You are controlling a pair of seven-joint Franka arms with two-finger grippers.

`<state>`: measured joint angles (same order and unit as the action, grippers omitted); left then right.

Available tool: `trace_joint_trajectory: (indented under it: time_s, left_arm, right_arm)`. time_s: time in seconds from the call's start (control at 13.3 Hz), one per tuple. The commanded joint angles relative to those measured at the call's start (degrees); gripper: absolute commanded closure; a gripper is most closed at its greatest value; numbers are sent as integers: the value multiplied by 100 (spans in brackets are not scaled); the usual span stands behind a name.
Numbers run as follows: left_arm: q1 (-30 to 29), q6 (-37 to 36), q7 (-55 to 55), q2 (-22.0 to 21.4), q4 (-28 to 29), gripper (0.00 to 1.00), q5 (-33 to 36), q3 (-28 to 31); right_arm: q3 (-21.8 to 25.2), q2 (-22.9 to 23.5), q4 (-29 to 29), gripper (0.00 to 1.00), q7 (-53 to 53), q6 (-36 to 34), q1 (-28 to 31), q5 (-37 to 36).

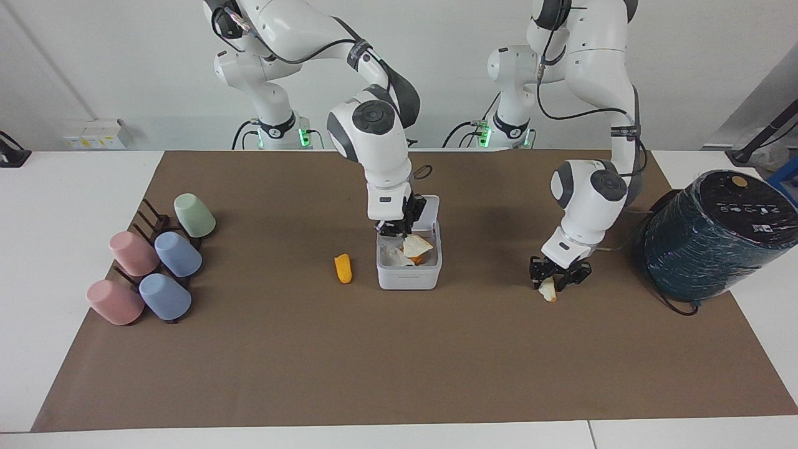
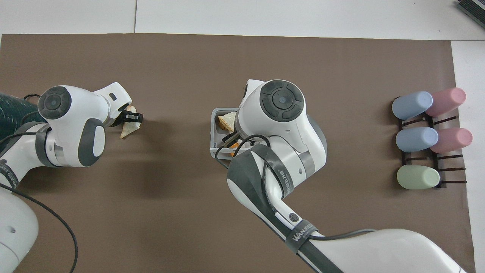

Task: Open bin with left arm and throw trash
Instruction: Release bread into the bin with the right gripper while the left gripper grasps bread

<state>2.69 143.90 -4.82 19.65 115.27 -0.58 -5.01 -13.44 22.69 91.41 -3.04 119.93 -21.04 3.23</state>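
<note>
The white bin (image 1: pixel 408 274) stands mid-mat with its lid (image 1: pixel 430 215) raised; in the overhead view only one side of the bin (image 2: pixel 214 131) shows under the right arm. My right gripper (image 1: pixel 399 234) is down at the bin's mouth, shut on a cream trash wedge (image 1: pixel 416 246) (image 2: pixel 227 120) that hangs tilted inside it, above an orange piece and crumpled white scraps. Another orange trash piece (image 1: pixel 343 268) lies on the mat beside the bin, toward the right arm's end. My left gripper (image 1: pixel 555 280) (image 2: pixel 130 117) is low over a second wedge (image 1: pixel 548 291) (image 2: pixel 128 129) on the mat.
A dark-teal wrapped cylinder (image 1: pixel 704 237) (image 2: pixel 13 110) stands at the left arm's end of the table. Several pastel cups lie on a dark rack (image 1: pixel 156 262) (image 2: pixel 428 136) at the right arm's end.
</note>
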Motion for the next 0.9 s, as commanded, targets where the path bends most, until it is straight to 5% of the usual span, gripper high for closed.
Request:
trace_joint_trajectory:
  time_s: [0.0, 0.45, 0.83]
  left_arm:
    - [21, 42, -45, -40, 155, 100, 128, 27]
    - [91, -1092, 69, 188, -1111, 100, 67, -17]
    - [1135, -2354, 1674, 171, -2137, 100, 32, -17]
  right_arm:
    - [-36, 52, -18, 0, -100, 100, 29, -42]
    - [-18, -1, -27, 0, -21, 74, 99, -42]
    - [17, -326, -27, 0, 384, 57, 1003, -24]
